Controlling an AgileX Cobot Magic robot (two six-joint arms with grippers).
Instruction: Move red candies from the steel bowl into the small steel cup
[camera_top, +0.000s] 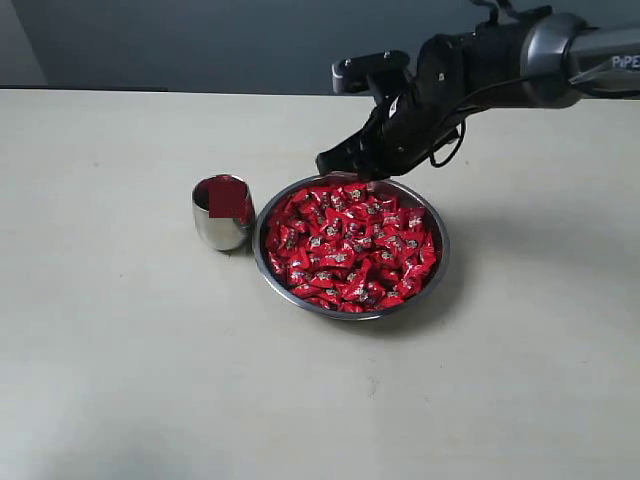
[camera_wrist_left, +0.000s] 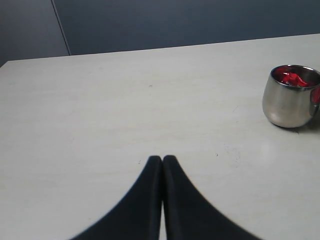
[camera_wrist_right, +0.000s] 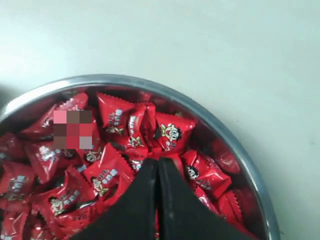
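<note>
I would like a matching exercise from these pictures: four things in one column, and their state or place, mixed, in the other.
1 cup
2 bowl
3 left hand
4 right hand

A shut, over bare table
B heaped with candies
C shut, tips over the bowl's candies
D holds a few candies

Pairs: 1-D, 2-B, 3-A, 4-C

Right gripper (camera_wrist_right: 158, 161) with dark jaws pressed together, nothing seen between them, tips right over red candies (camera_wrist_right: 170, 132) heaped in steel bowl (camera_wrist_right: 248, 165), small pale marks on wrappers, pale table (camera_wrist_right: 225, 45) beyond rim
</note>
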